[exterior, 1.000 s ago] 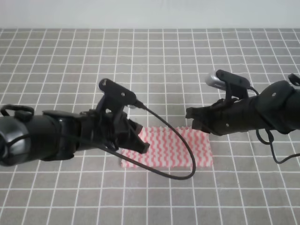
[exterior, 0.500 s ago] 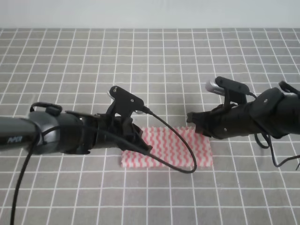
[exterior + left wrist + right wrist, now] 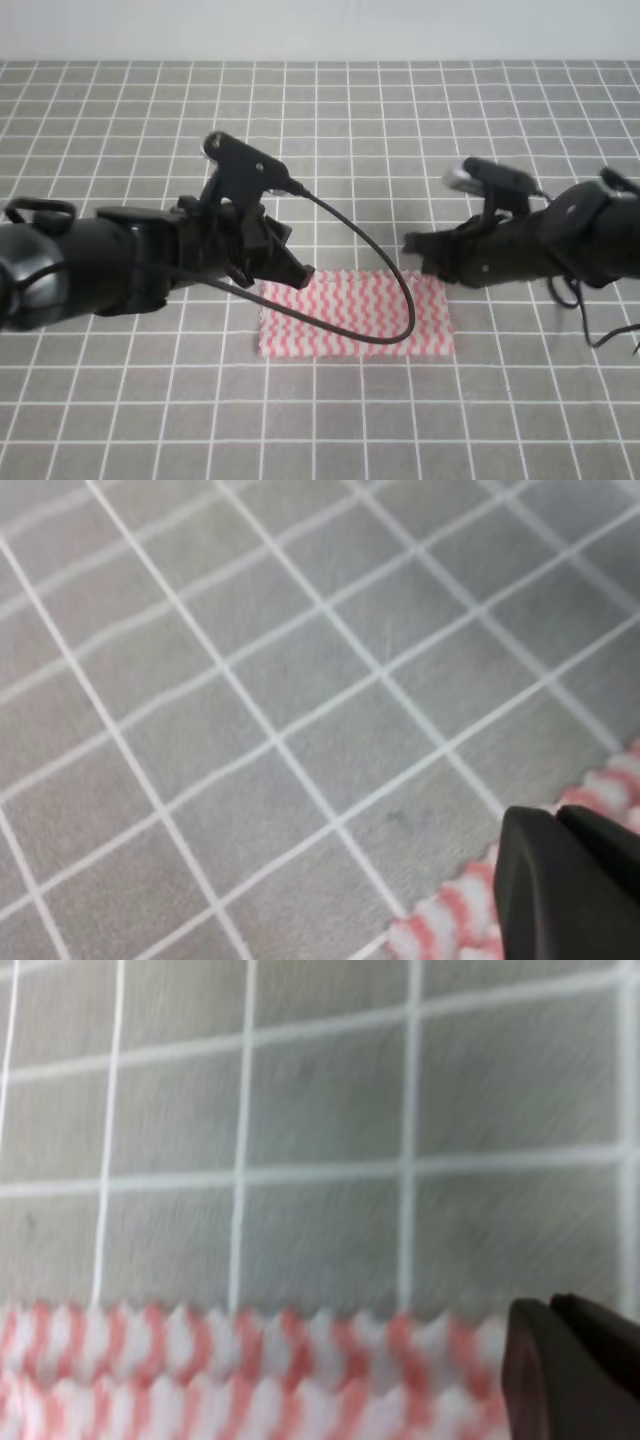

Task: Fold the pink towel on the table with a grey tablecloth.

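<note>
Writing: none is showing legibly.
Pink towel (image 3: 355, 318): lying flat on the grey-gridded counter (image 3: 330, 120).
Left gripper (image 3: 296, 272): clenched, hovering at towel's 10 o'clock corner.
Right gripper (image 3: 413, 246): clenched, hovering at 2 o'clock corner.

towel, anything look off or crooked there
Nothing stands out. The towel lies flat as a neat rectangle, its edges running with the grid of the table. A black cable loops over it.

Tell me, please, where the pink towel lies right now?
In the exterior high view, the pink towel lies flat on the grey tablecloth, below centre, between both end effectors.
</note>
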`<state>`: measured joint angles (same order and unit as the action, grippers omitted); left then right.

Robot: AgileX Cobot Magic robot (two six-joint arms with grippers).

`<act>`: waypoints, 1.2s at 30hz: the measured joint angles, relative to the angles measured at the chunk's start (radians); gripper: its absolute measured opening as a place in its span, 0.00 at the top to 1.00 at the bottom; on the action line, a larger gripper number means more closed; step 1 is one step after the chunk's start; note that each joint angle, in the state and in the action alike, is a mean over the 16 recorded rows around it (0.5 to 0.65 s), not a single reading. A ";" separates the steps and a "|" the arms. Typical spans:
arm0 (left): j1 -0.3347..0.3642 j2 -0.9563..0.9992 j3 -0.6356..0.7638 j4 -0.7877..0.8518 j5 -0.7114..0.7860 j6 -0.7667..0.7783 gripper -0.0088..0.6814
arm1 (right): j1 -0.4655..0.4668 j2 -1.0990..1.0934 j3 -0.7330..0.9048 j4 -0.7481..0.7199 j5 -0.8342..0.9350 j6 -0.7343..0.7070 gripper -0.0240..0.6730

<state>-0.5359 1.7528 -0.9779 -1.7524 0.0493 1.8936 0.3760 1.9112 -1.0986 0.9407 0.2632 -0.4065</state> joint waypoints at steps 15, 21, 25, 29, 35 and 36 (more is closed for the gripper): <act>0.072 -0.066 0.043 0.136 0.212 -0.386 0.99 | -0.052 -0.109 -0.030 -0.225 0.233 0.128 0.99; 0.135 -0.029 0.036 0.298 0.346 -0.578 0.99 | -0.051 -0.162 -0.029 -0.324 0.296 0.206 0.99; 0.165 0.010 0.023 0.400 0.415 -0.676 0.99 | -0.050 -0.171 -0.028 -0.349 0.321 0.228 0.99; 0.178 0.056 0.004 0.463 0.451 -0.724 0.99 | -0.050 -0.158 -0.027 -0.349 0.331 0.228 0.98; 0.178 0.100 -0.025 0.515 0.486 -0.749 0.99 | -0.050 -0.135 -0.027 -0.347 0.339 0.228 0.95; 0.178 0.102 -0.030 0.523 0.499 -0.757 0.99 | -0.050 -0.133 -0.027 -0.347 0.340 0.228 0.95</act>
<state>-0.3577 1.8544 -1.0081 -1.2289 0.5487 1.1365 0.3262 1.7778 -1.1256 0.5938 0.6037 -0.1783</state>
